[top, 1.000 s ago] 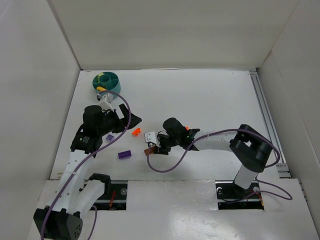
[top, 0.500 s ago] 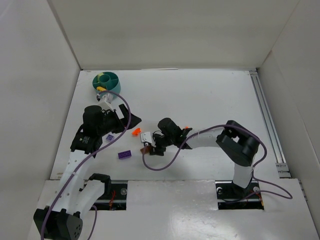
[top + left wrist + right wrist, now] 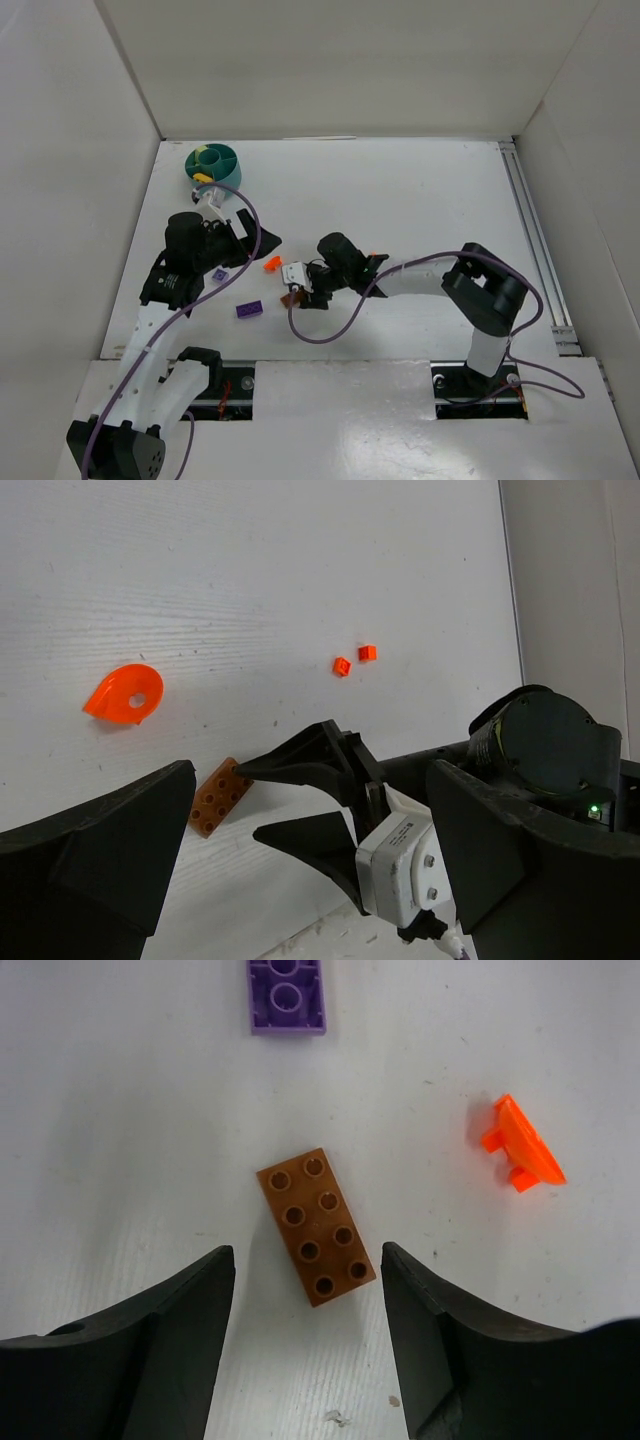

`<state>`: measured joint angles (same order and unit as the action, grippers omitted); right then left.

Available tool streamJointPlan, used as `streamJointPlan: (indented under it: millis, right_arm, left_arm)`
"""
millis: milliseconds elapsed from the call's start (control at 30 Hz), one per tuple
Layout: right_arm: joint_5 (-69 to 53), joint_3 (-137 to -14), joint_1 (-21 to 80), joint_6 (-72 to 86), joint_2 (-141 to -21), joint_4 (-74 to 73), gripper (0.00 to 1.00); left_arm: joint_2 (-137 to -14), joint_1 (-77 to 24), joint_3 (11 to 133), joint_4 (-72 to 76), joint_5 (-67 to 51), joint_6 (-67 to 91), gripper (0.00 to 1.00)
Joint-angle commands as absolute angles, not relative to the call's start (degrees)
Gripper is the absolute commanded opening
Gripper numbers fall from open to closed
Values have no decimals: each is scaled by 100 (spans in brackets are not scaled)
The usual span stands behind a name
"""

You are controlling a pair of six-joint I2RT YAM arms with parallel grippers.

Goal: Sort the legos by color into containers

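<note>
Legos, small plastic toy bricks, are mostly lying loose on the white tabletop (image 3: 400, 190), so the sorting is looking far from finished.

- The round teal plastic tub (image 3: 192, 163) is sitting at the far left corner, well apart from the loose pieces. Yellow and pale green bits are showing inside it, too small to count.
- Waiting outside the tub: orange-brown eight-stud brick (image 3: 316, 1226), purple flat brick (image 3: 287, 995), red-orange curved piece (image 3: 520, 1145), small lavender piece (image 3: 219, 274) and two tiny red-orange bits (image 3: 342, 665).
- The right hand (image 3: 306, 1260) is hanging low over the orange-brown eight-stud brick, fingers apart, one on either side of it. It is gripping nothing.
- The left hand (image 3: 256, 236) is hovering between the tub and the loose pieces, spread wide and carrying nothing.

Judgement: at least six pieces are remaining, and the orange-brown one is probably going next.
</note>
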<state>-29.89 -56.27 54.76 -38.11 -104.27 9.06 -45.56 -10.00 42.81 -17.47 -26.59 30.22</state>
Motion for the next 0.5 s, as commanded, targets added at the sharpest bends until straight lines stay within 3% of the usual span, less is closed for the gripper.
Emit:
streamJointPlan:
  millis: [0,467]
  right_arm:
    - [-3610,-5800,5476,-4078,-10335,958,66]
    - [-3665,-6486,5476,-4254,-11258,694,71]
  left_arm:
    - [-4447,-1002,4412,-1661,-2646,2953,100]
    - [-4500,-1002,4518,-1714,-2593,2900,100]
